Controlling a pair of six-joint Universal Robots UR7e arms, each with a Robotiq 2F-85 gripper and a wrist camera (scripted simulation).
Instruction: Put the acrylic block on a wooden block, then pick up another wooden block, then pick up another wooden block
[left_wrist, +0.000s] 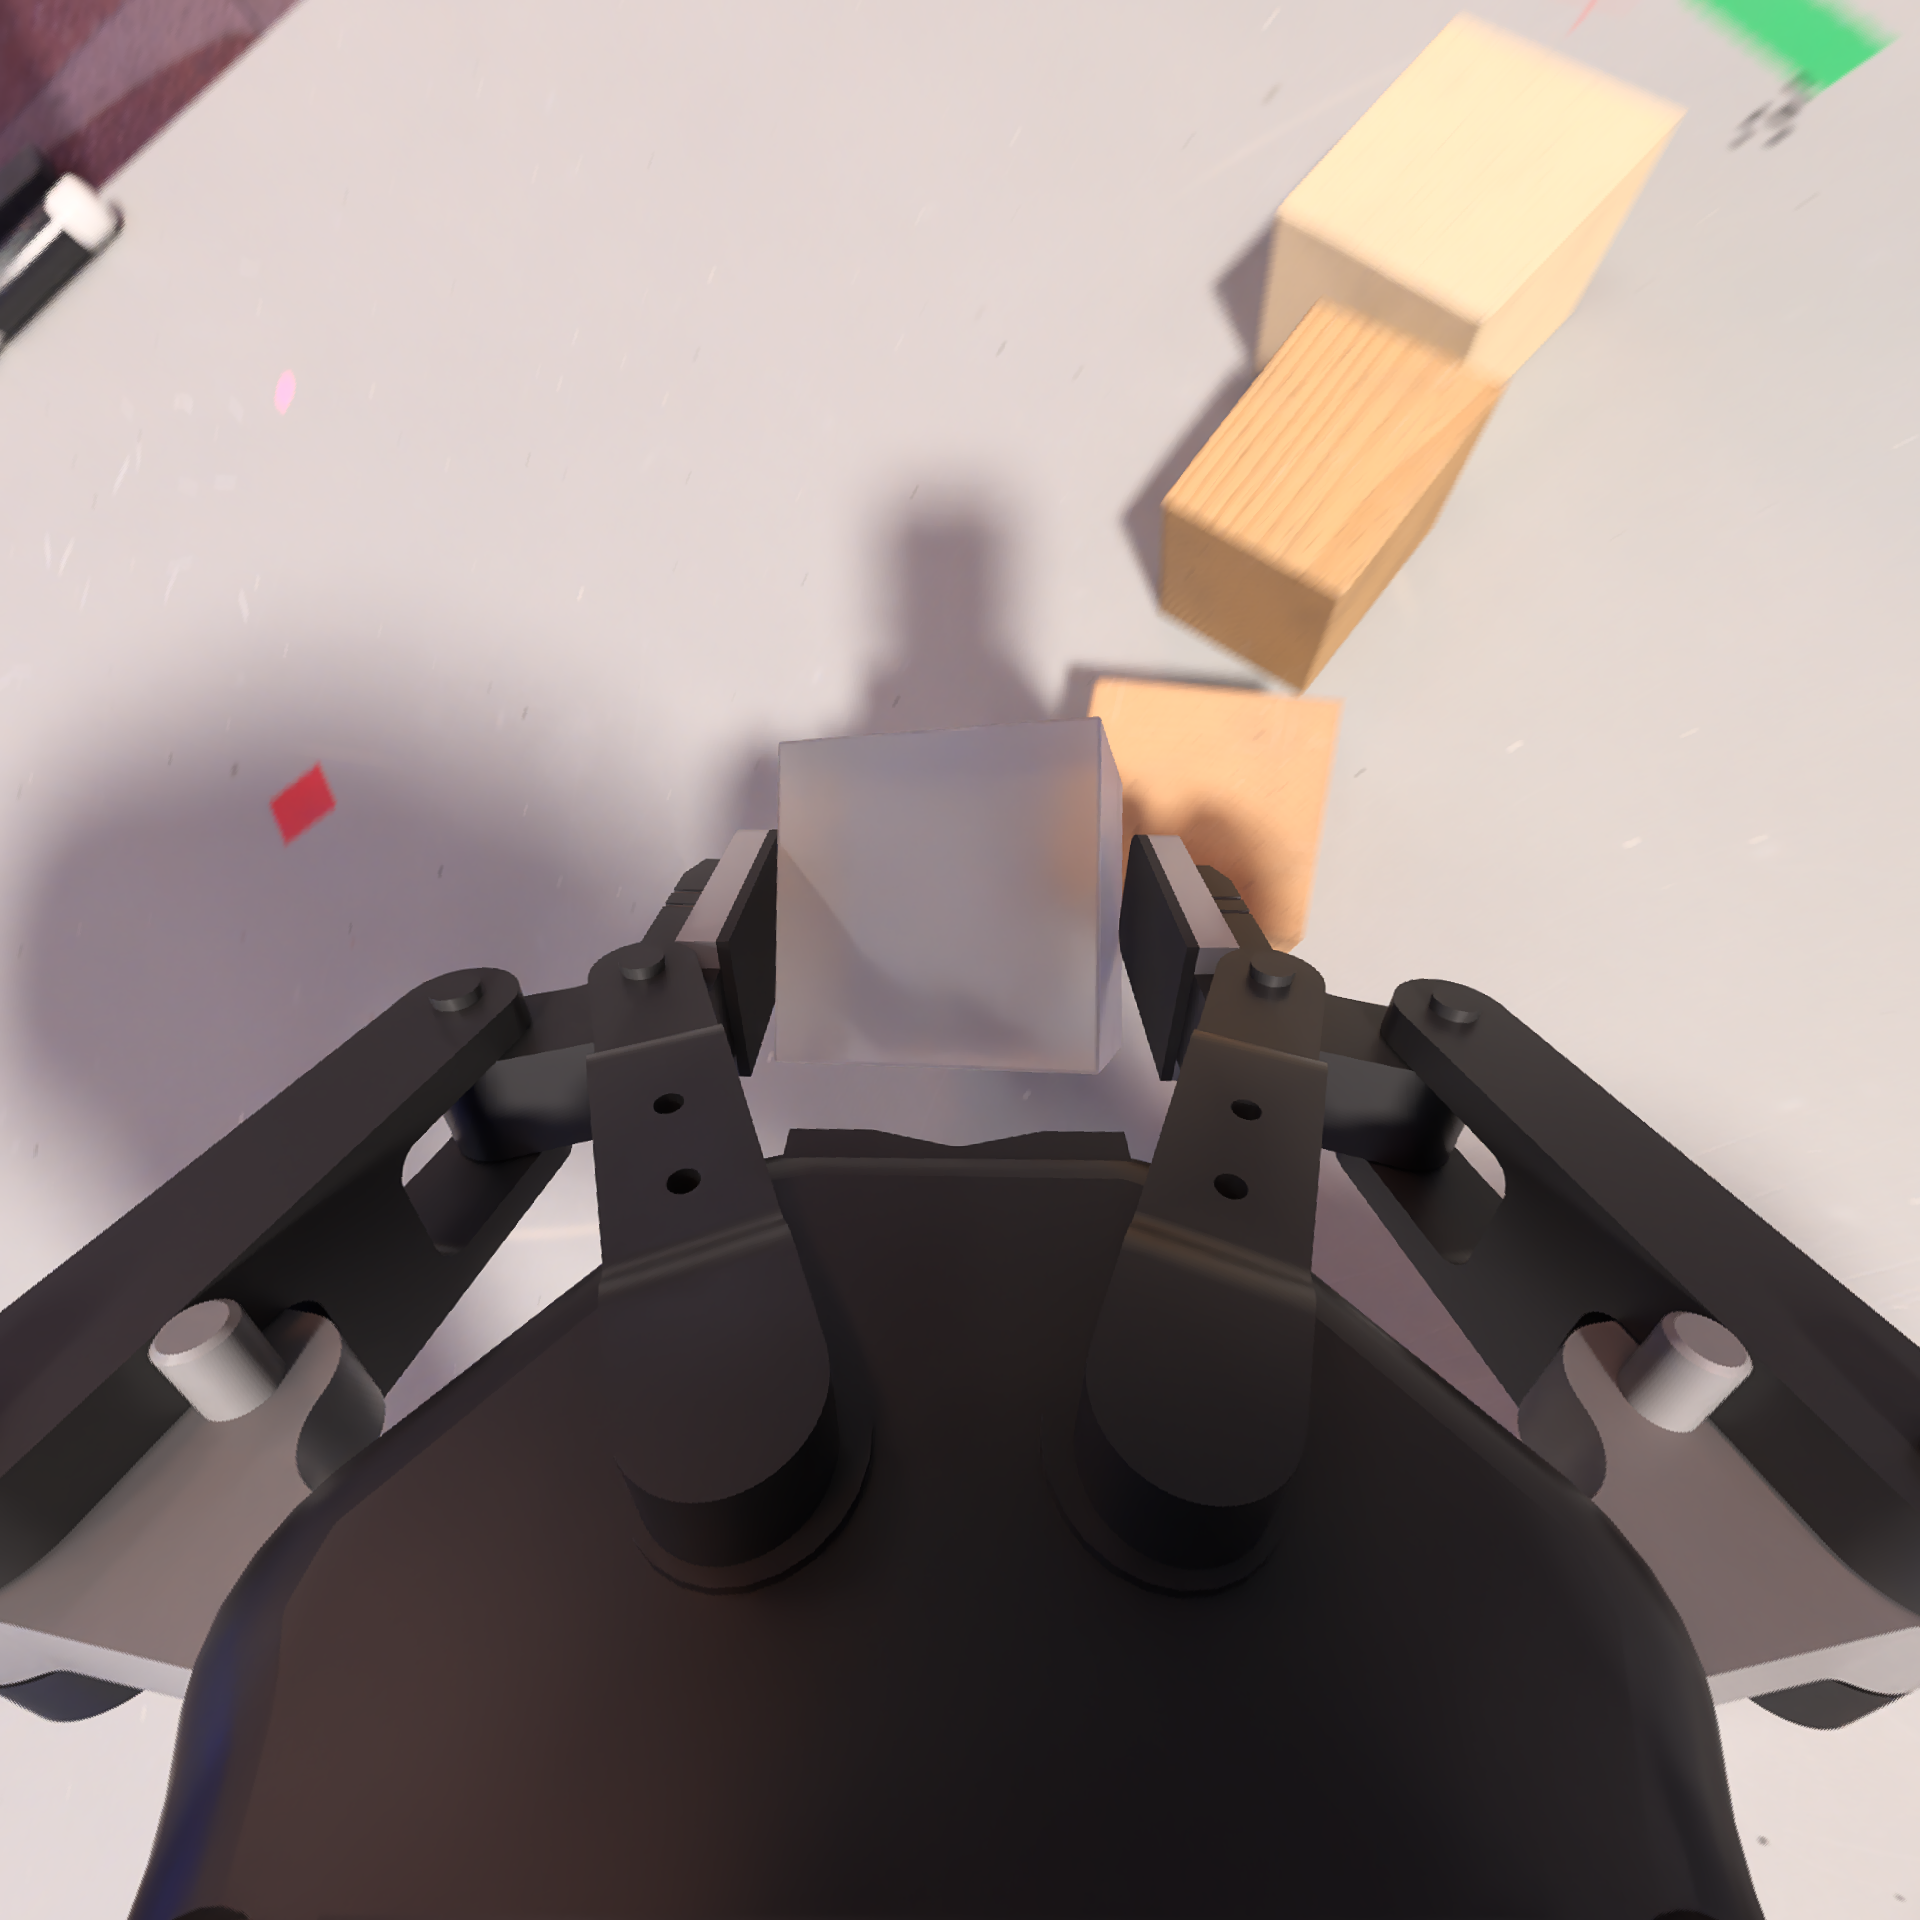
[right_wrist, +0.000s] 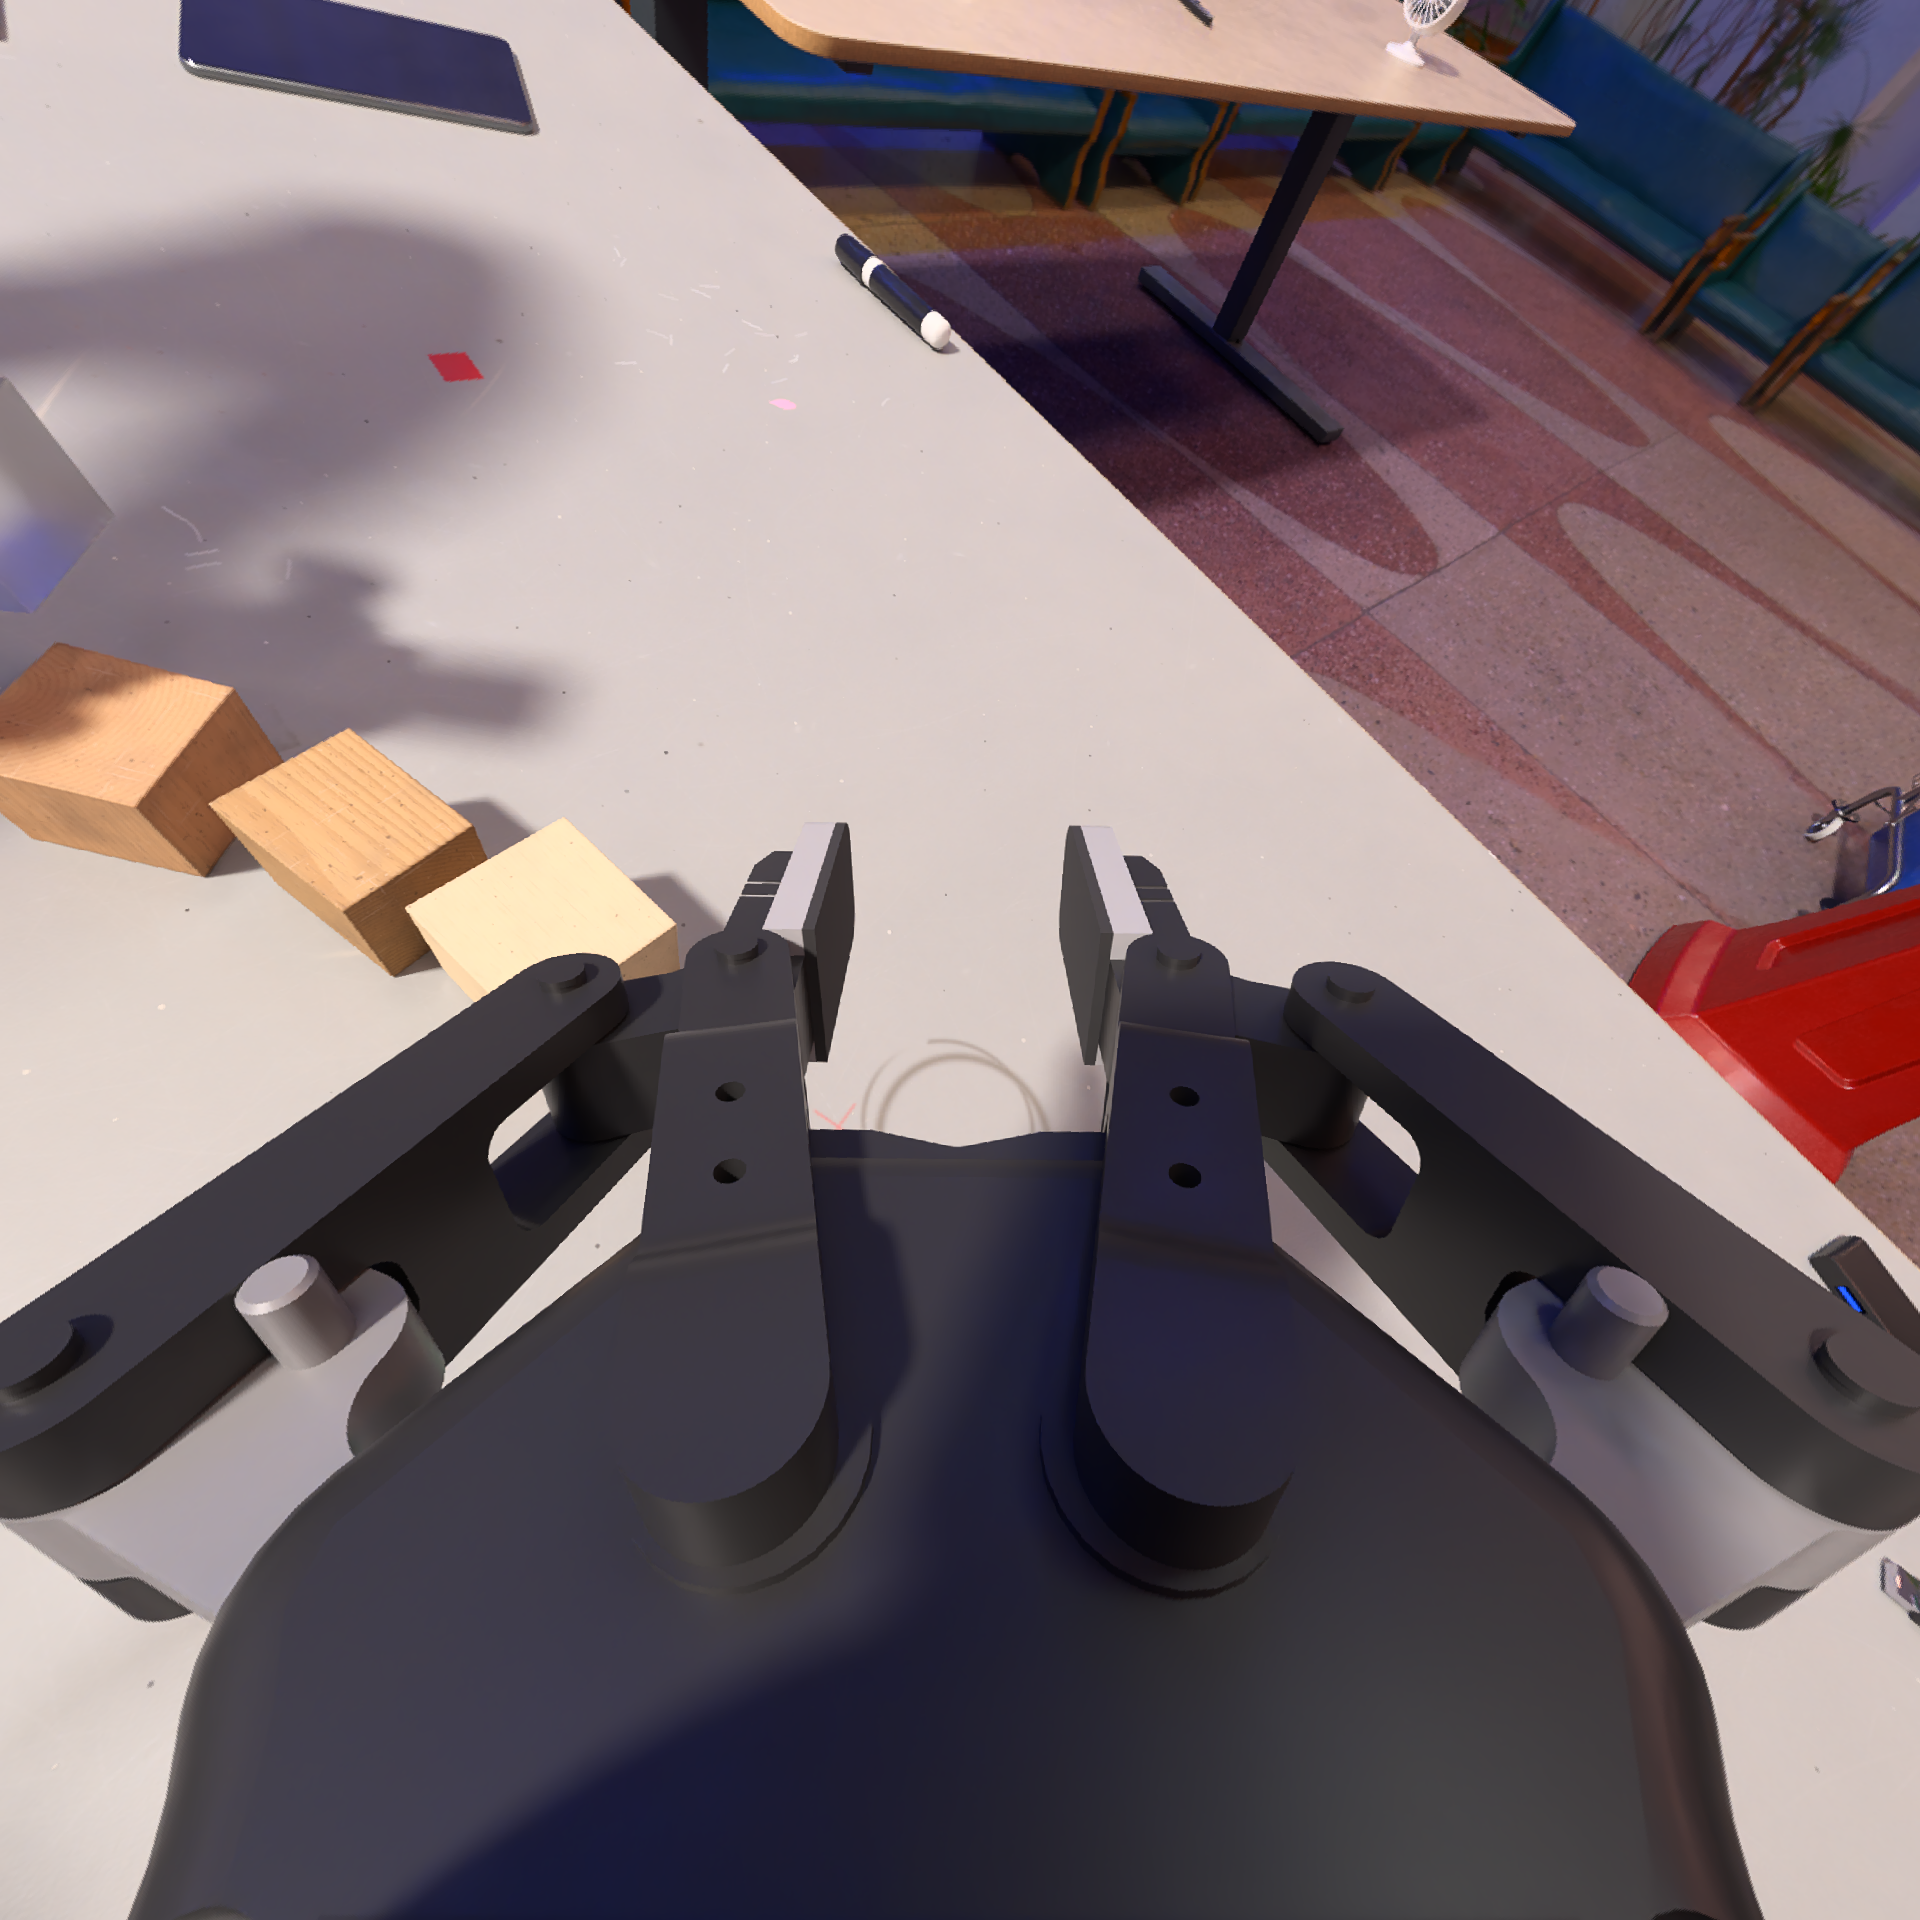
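The left gripper (left_wrist: 948, 940) held the acrylic block (left_wrist: 940, 894) clamped between both pads, lifted above the table (left_wrist: 623, 416), with three wooden blocks (left_wrist: 1320, 488) ahead to its right. The right gripper (right_wrist: 956, 940) stood half open and empty, those blocks (right_wrist: 343, 831) to its left.

A clear block (left_wrist: 940, 904) hid part of the orange wooden block (left_wrist: 1231, 790) behind it, while the pale block (left_wrist: 1455, 197), a green patch (left_wrist: 1787, 36) and a marker (left_wrist: 52, 244) were blurred; in the right wrist view, the frame edge cut off the clear block (right_wrist: 42, 499) and a dark tablet (right_wrist: 353, 62)
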